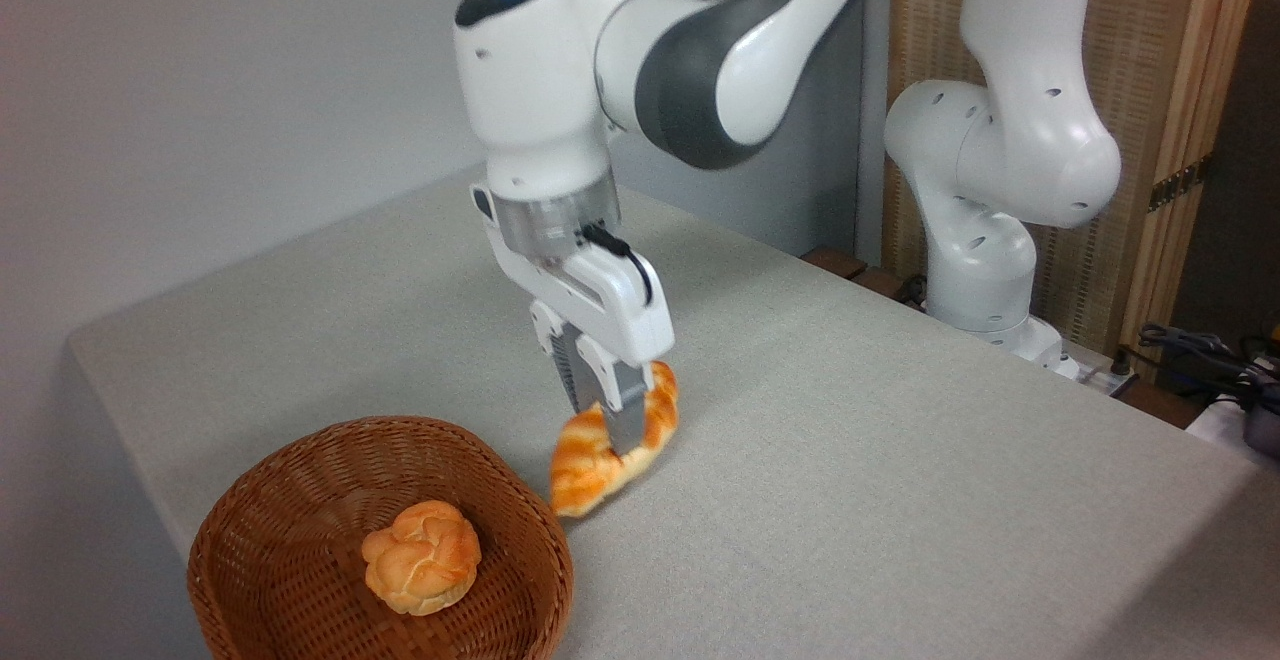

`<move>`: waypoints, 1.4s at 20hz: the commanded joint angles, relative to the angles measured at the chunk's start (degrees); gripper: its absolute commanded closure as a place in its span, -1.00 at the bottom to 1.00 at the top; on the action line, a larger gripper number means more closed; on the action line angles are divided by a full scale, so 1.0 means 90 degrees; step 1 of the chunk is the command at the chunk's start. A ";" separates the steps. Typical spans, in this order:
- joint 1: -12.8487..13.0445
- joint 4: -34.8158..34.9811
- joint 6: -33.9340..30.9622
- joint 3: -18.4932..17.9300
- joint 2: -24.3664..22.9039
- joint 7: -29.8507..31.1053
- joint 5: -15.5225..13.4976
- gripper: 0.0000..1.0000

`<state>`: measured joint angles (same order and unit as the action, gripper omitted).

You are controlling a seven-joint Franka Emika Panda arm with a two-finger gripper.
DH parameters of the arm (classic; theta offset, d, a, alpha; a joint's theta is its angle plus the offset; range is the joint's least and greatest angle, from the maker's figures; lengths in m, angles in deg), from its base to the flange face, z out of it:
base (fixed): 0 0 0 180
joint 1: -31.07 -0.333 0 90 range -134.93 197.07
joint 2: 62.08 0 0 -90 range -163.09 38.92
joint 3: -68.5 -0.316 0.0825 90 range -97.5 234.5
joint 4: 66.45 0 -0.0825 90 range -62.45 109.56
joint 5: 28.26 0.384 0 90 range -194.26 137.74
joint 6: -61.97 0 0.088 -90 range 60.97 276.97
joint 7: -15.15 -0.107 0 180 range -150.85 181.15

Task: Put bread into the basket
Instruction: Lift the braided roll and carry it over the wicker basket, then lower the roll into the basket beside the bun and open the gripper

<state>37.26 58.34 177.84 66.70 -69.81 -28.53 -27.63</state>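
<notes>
The bread, a long golden-orange braided loaf with pointed ends, hangs tilted in the air just right of the basket's far rim. My gripper is shut on its middle, one finger in front of the loaf and one behind. The basket, round brown wicker, stands at the table's front left corner. The loaf's lower tip sits just above and beside the basket's right rim.
A small round knotted bun lies inside the basket. The grey cloth-covered table stretches to the right. The arm's white base stands at the back right, with cables and a wooden screen behind it.
</notes>
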 commanded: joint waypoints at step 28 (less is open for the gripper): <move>0.0015 -0.1130 0.3375 0.0102 0.1249 -0.0049 -0.2053 -1.00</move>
<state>37.35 49.38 206.29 67.53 -60.25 -28.52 -43.84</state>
